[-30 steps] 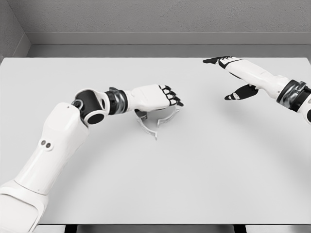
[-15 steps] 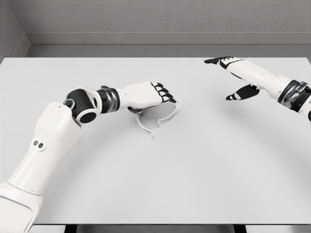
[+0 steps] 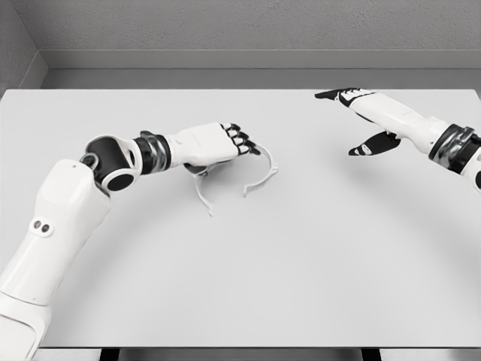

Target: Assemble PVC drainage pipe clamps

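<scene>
Gripping thin white clamp [image 3: 259,171], left hand [image 3: 214,143]

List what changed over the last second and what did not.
The left hand drew back toward the left. The white clamp pieces, bunched under it before, now lie spread apart, one trailing left with the hand. The right hand stayed open over the table's far right.

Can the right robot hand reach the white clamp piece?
Probably yes. Only bare table lies between the right robot hand and the clamp piece, though it sits well off to the side.
</scene>
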